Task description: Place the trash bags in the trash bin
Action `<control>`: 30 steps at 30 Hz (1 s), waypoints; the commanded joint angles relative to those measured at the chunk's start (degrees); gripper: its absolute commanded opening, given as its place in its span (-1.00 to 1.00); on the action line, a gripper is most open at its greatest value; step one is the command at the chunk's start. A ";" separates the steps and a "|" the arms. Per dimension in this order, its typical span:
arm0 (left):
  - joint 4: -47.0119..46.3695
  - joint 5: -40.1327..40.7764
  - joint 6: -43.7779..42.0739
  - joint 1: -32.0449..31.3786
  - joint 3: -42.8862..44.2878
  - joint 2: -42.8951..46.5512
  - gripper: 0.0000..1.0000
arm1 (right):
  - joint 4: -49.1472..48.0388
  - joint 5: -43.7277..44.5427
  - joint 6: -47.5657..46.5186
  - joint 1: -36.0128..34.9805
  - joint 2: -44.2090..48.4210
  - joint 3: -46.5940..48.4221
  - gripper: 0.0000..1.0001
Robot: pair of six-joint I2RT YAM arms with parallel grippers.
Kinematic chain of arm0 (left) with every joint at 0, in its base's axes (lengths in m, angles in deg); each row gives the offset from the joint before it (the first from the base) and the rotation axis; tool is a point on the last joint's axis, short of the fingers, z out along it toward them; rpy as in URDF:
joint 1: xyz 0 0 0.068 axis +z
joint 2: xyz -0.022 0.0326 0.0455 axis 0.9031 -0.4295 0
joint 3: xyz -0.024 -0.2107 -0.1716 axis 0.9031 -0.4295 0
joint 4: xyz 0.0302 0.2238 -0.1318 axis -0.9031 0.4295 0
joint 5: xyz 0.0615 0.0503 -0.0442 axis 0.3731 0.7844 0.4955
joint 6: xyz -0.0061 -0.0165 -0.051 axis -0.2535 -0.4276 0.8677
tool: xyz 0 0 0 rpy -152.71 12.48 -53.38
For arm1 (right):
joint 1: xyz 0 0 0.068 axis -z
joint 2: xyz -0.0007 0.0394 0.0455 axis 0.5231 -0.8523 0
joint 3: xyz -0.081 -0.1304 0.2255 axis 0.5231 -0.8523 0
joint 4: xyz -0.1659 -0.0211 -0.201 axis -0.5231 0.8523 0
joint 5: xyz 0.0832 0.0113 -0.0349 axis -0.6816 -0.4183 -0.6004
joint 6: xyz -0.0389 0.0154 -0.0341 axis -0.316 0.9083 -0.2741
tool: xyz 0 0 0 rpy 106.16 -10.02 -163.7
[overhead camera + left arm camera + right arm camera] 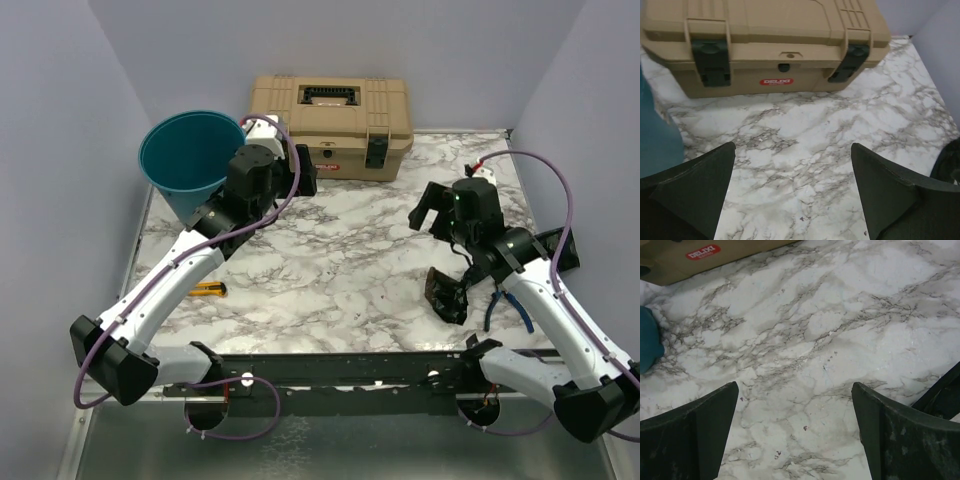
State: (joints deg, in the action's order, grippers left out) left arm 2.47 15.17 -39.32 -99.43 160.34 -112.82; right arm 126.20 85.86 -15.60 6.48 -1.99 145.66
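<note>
Here the left gripper and right gripper gape wide, holding nothing.

Left arm, right arm: each is wearing white shells between black joint housings. Purple cable is trailing along each. Left gripper, right gripper: fingers are showing dark, matte, wedge-shaped faces.

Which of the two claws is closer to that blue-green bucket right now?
The left one. The left gripper hangs open beside the teal bucket, in front of the tan toolbox; the right gripper is open far across the marble table.
</note>
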 commanded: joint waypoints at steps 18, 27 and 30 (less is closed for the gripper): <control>0.26 0.90 -0.95 2.67 -11.20 0.39 0.98 | 8.60 -0.66 10.19 0.12 3.91 -18.15 0.88; 1.34 5.83 -3.63 10.91 -13.19 -5.60 0.98 | 15.46 5.77 15.67 0.14 11.32 -16.65 0.80; 2.67 8.38 -5.80 13.00 -11.43 -7.69 0.98 | 14.11 4.94 14.79 0.10 12.84 -17.42 0.76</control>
State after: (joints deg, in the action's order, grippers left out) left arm 4.28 19.19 -41.85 -89.10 146.94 -118.98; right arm 139.03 88.74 -2.25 6.48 8.59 127.87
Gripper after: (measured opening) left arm 0.988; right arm 0.894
